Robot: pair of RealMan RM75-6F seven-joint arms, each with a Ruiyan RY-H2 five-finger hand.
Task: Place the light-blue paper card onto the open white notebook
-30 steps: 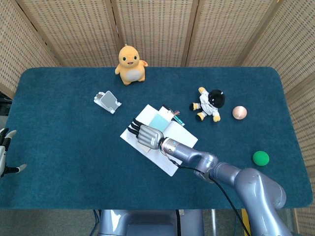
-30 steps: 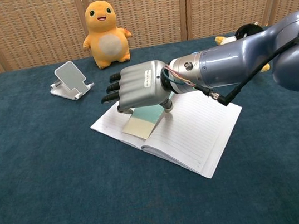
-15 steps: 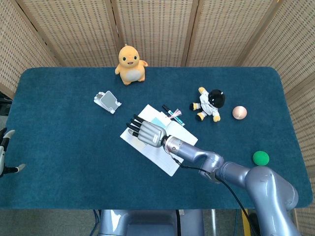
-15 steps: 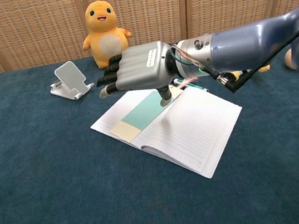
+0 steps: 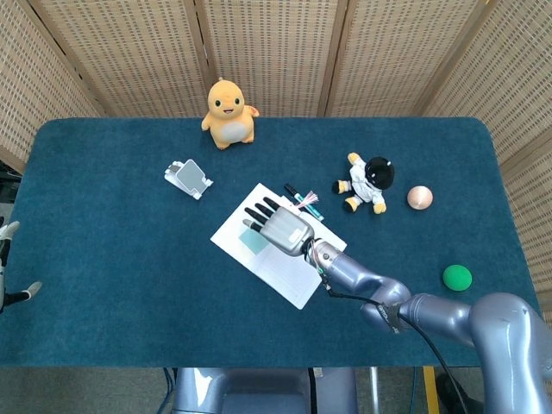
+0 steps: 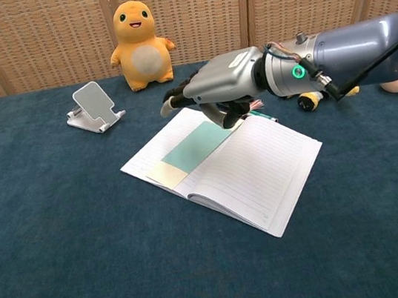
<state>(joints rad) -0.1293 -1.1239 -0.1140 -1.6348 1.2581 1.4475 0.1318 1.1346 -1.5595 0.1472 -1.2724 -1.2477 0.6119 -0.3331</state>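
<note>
The open white notebook (image 5: 286, 272) (image 6: 263, 177) lies in the middle of the blue table. The light-blue paper card (image 5: 255, 241) (image 6: 197, 146) rests flat on its left page, with a pale yellow end toward the front left. My right hand (image 5: 281, 226) (image 6: 221, 86) hovers over the notebook's far edge, fingers spread, holding nothing and clear of the card. Only the fingertips of my left hand (image 5: 7, 259) show at the far left edge of the head view, apart and empty.
A yellow plush (image 5: 228, 112) (image 6: 140, 44) stands at the back, a grey phone stand (image 5: 188, 177) (image 6: 93, 105) left of the notebook. A marker lies by the notebook's far corner. A black-and-white doll (image 5: 369, 183), pink ball (image 5: 420, 197) and green ball (image 5: 457, 277) sit right.
My right hand let go of the card, rose off it and drew back to the right. The card now lies flat on the left page. The left hand hardly moved.
</note>
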